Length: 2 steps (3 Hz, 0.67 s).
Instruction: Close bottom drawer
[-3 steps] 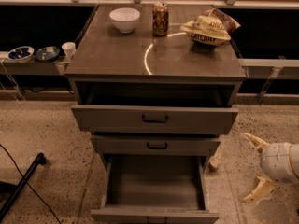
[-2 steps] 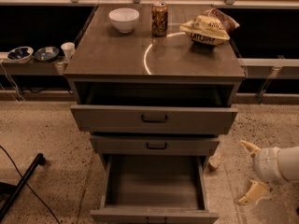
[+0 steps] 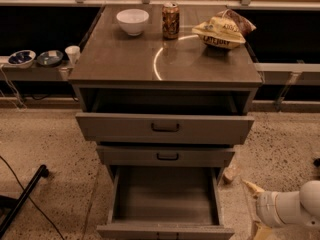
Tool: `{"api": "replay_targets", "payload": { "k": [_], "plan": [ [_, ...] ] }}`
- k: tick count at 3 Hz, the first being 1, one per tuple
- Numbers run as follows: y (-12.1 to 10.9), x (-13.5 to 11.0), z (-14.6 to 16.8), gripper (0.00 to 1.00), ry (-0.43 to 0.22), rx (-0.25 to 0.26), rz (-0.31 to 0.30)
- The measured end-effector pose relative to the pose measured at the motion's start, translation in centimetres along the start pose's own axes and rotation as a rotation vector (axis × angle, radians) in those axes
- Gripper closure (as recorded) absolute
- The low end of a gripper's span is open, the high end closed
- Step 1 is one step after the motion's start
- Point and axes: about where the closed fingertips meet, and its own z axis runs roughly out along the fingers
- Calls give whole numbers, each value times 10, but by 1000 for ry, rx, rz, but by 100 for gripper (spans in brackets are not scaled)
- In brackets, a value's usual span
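**Bottom drawer (image 3: 165, 199) fully out, claw at its right**

Gripper (image 3: 251, 208) in the lower right of the frame, cream fingers spread apart, gripping nothing, pointing left. Just left of it, not touching: the drawer's right wall. Front panel along the bottom edge, lying left to right, lower left of the claw. Probably to be pushed up-frame into the cabinet (image 3: 165, 81).
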Motion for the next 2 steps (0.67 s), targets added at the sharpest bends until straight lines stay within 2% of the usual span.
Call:
{"api": "replay_targets", "payload": {
  "k": [1, 2],
  "plan": [
    [4, 1, 5, 0, -6, -8, -38],
    [3, 13, 23, 0, 20, -39, -14]
  ]
}}
